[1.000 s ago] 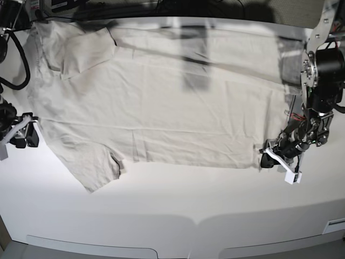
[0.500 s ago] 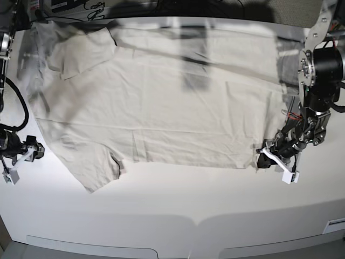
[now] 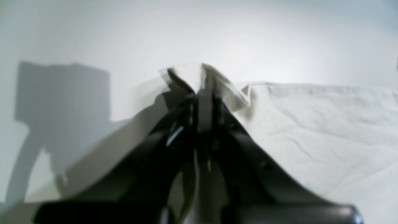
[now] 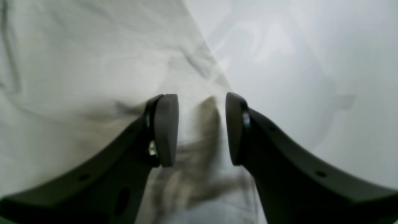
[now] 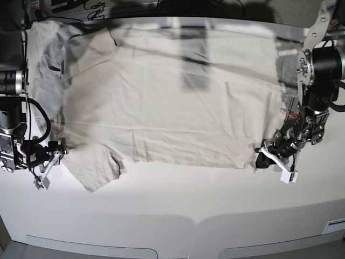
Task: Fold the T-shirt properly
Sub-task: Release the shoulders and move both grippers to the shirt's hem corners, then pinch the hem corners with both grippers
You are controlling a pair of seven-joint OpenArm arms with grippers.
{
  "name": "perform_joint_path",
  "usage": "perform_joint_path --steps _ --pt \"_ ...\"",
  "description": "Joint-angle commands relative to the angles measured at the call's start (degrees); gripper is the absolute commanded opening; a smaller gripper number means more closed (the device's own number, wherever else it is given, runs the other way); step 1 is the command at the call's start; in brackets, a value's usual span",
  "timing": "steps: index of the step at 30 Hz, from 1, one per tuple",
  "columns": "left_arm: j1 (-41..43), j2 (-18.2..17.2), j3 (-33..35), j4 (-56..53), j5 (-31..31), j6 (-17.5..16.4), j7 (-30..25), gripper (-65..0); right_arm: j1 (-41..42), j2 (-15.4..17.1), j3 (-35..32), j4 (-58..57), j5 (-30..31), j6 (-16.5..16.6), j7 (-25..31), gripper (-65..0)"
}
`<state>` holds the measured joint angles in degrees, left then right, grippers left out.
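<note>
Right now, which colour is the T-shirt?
Plain off-white, pale beige T-shirt, no print; base view shows it best.

A robot lab: white test table (image 5: 172, 210), cables (image 5: 91, 6) behind

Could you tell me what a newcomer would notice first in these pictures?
A pale T-shirt spread flat across most of the white table. The left gripper is shut on the shirt's near hem corner, pinching up a small peak of cloth. At the other end, the right gripper hangs open over the sleeve edge.
</note>
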<state>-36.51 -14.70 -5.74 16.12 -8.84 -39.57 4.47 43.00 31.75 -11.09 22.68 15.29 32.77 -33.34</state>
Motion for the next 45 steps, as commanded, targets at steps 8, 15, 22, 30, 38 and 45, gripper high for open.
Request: perform_joint_path --steps 8,15,22,30,38,45 --pt "-1.6 -0.4 -0.1 0.6 -0.2 -0.4 -0.5 -65.0 2.2 1.0 0.1 -1.6 -8.1 -2.4 8.2 -39.5" --pt "-1.6 -0.4 -0.1 0.6 -0.2 -0.4 -0.5 -65.0 2.2 0.8 0.1 -4.3 -9.5 -1.2 7.0 -39.5" --pt "-1.6 -0.4 -0.1 0.6 -0.2 -0.4 -0.5 -65.0 2.2 0.3 0.1 -10.3 -7.3 4.2 4.0 -39.5" --pt "-1.6 -0.4 -0.1 0.6 -0.2 -0.4 0.2 -65.0 2.2 0.0 0.1 -11.3 0.1 7.2 -8.5 -41.3" --pt "-1.6 -0.4 -0.1 0.6 -0.2 -0.4 0.2 -65.0 2.2 0.0 0.1 -11.3 -1.1 7.2 -3.3 -64.4" --pt "-1.6 -0.4 -0.1 0.6 -0.8 -0.4 -0.3 -65.0 2.6 0.0 0.1 -11.3 -4.5 7.2 13.6 -65.0"
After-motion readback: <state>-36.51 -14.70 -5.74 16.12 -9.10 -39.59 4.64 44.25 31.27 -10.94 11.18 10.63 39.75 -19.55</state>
